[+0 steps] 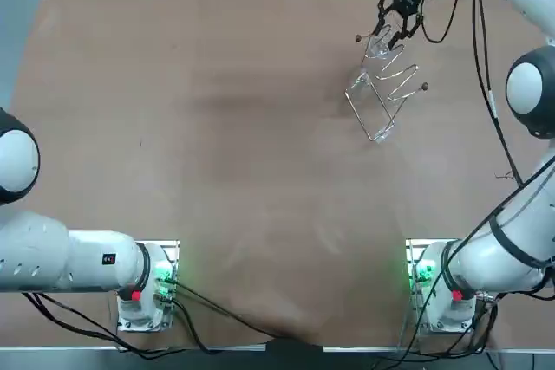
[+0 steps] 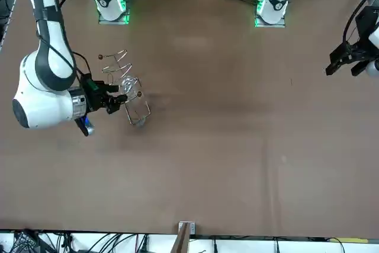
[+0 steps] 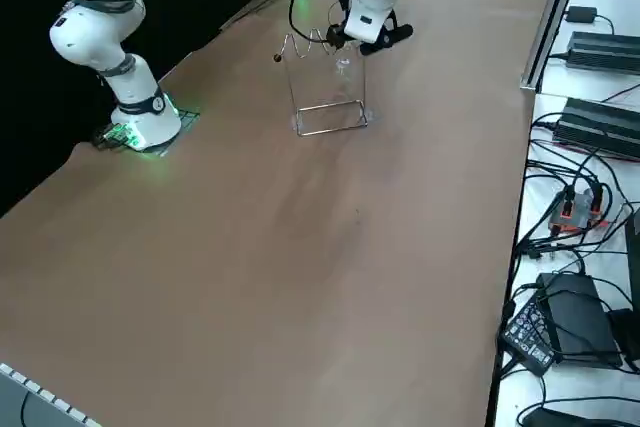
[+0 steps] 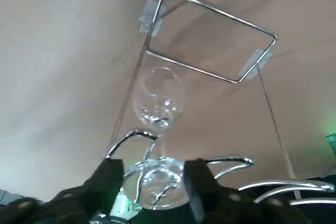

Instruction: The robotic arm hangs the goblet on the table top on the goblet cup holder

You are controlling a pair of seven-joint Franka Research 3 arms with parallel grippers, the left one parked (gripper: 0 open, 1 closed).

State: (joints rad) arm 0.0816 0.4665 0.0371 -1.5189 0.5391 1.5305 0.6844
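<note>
A clear goblet hangs bowl-down in the wire cup holder, its stem running between the holder's curved top wires. My right gripper stands at the top of the holder with one finger on each side of the goblet's round foot, shut on it. From overhead the right gripper is at the far right of the table above the holder and the goblet. The side view shows the goblet under the gripper, inside the holder.
The holder's rectangular base rests flat on the brown table. A table edge with power supplies and cables lies beyond the holder, opposite my arm bases.
</note>
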